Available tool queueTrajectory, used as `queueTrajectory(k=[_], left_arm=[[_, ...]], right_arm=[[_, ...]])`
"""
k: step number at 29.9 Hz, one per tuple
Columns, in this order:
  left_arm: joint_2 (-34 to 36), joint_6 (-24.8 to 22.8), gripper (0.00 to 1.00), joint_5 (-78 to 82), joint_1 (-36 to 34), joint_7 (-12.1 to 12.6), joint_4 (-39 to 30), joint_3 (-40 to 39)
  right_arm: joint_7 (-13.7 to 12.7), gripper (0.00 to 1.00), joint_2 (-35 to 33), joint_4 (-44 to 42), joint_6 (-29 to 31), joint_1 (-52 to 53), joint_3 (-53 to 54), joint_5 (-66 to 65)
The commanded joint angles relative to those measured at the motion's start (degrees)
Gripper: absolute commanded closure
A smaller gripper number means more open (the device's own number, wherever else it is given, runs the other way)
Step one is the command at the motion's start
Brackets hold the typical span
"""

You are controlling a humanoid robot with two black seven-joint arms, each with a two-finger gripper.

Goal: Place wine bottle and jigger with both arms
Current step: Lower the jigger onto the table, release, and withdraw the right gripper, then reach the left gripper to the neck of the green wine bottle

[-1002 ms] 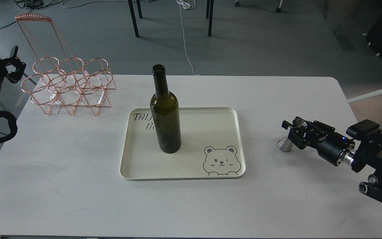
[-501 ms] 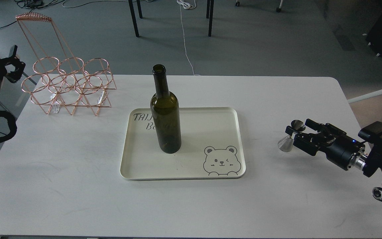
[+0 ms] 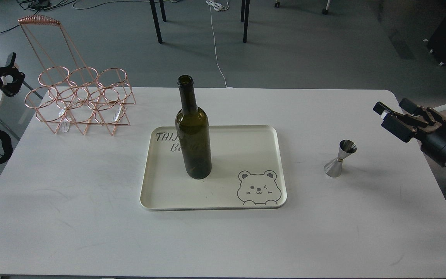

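Right of the jigger [image 3: 340, 159], right hand [image 3: 391, 114] spread, empty, left hand [image 3: 12, 75] state unclear

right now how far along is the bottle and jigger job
Both look placed: the wine bottle stands upright on the tray, the jigger upright on the table to its right. Nothing in hand; the right gripper is open, clear of the jigger, the left gripper off the table.

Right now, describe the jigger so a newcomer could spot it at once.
Start at the cream tray with the bear drawing in the middle of the white table. To its right, standing alone on bare tabletop, is the jigger. It is small, shiny silver and hourglass-shaped, far shorter than the dark green wine bottle standing on the tray.
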Motion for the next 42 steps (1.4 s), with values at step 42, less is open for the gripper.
queueTrajectory(k=[42], left_arm=[[21.4,9.3,0.03,104.6,-1.5,1.2,-63.5,1.9]], right_arm=[[0.0,0.03,27.0,-50.9,56.0,1.1,24.4,85.6]])
